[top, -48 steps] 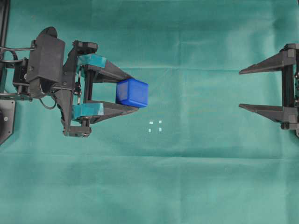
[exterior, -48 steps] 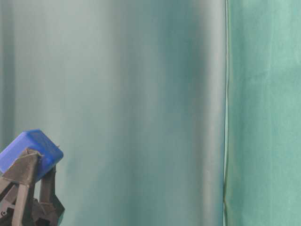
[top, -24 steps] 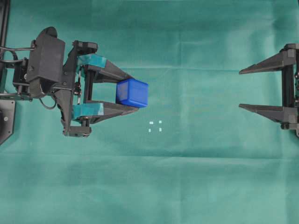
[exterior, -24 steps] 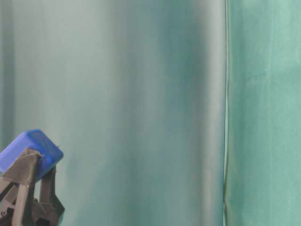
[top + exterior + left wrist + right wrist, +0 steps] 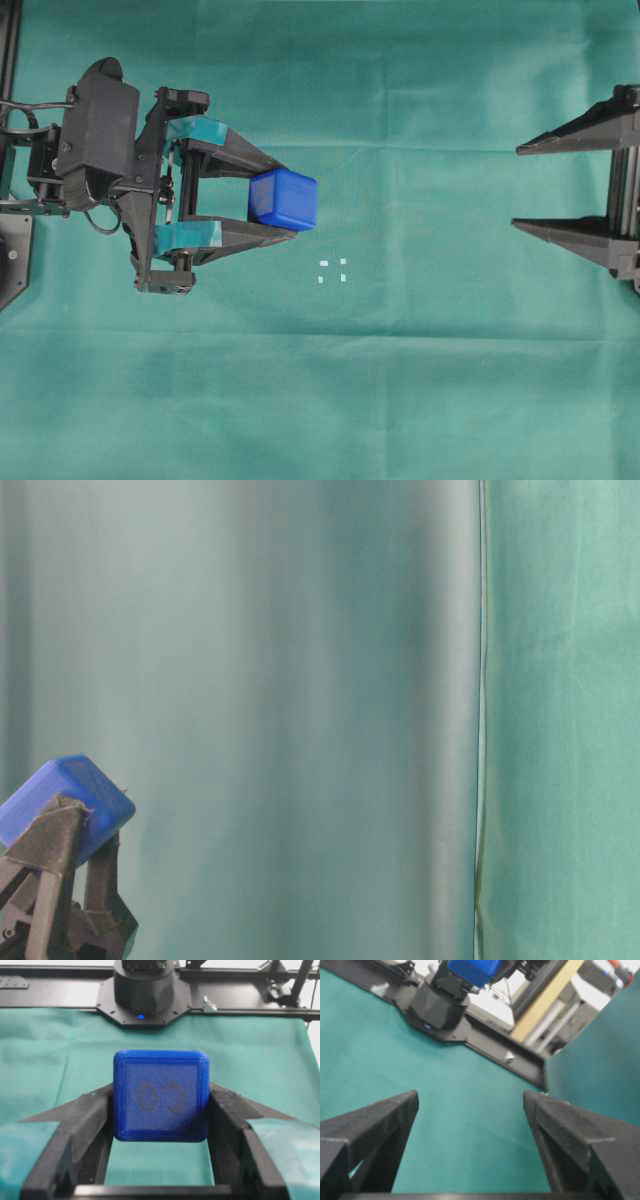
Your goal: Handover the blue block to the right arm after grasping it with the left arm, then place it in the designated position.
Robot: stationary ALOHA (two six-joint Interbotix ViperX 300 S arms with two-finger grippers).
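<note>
While the left claw (image 5: 283,200) pinches the blue block (image 5: 284,198) at its fingertips, raised over the desk (image 5: 400,380) left of centre, the right claw (image 5: 520,188) waits well apart at the right edge, spread wide and empty. Handover likely goes best if the right claw meets the block's free faces squarely. The designated position (image 5: 333,270) lies just near-right of the block.

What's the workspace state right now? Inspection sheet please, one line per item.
Surface: green cloth, a few faint creases.
Job's things: blue block held off the cloth; designated position bare.
Clutter: nothing seen.
Grippers: left gripper shut on the blue block; right gripper open, empty, apart from the block.
Cables: black loops at the left arm's wrist.
Surroundings: green backdrop; black frame rail.
</note>
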